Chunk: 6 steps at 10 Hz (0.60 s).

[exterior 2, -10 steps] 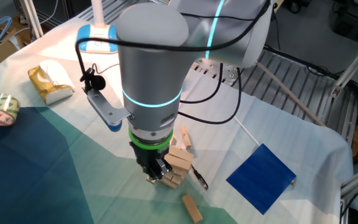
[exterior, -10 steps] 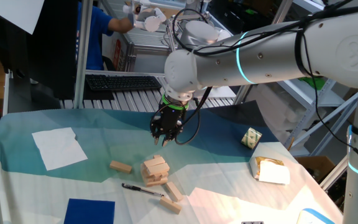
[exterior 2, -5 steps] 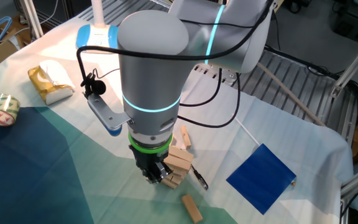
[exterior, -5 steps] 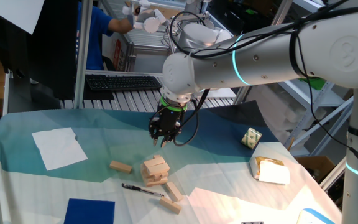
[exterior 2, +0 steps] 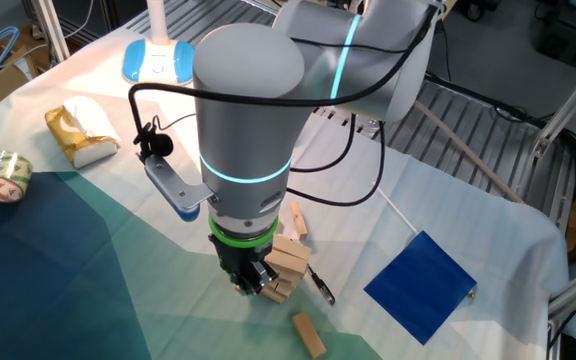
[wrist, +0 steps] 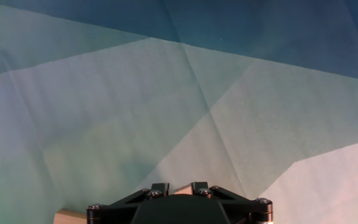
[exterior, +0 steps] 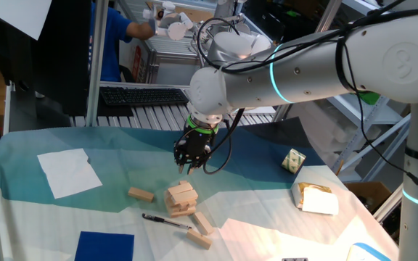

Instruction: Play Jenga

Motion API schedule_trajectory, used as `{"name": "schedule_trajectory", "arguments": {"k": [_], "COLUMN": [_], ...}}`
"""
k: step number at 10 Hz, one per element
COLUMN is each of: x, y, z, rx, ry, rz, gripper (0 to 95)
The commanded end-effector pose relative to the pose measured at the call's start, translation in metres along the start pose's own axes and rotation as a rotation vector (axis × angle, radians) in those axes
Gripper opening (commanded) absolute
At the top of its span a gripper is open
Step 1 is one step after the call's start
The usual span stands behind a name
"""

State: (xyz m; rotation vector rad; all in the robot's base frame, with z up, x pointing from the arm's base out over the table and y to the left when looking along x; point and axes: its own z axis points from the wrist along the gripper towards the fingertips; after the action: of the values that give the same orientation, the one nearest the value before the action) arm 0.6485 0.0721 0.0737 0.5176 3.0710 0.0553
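With the tool (exterior: 186, 167) hanging just above the far-left edge of the short Jenga stack (exterior: 181, 198) mid-bench, its fingers slightly apart and empty, with a pale block end beyond the gap in the hand view, approach slowly and squarely to avoid toppling the uneven stack.

arm bent over the table, gripper (exterior: 188, 169) pointing down, fingers close together
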Motion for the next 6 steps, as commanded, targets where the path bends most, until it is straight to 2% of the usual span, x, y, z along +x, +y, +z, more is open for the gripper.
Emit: {"name": "schedule_trajectory", "arguments": {"k": [1,6], "x": [-0.0011,-0.0024], "y": [0.0003,-0.0014], "z": [0.0014,0.0075], "rx": [-0.004,-0.022], "ry": [0.003,0.011], "rz": [0.003,0.003], "gripper": [38.0,38.0]}}
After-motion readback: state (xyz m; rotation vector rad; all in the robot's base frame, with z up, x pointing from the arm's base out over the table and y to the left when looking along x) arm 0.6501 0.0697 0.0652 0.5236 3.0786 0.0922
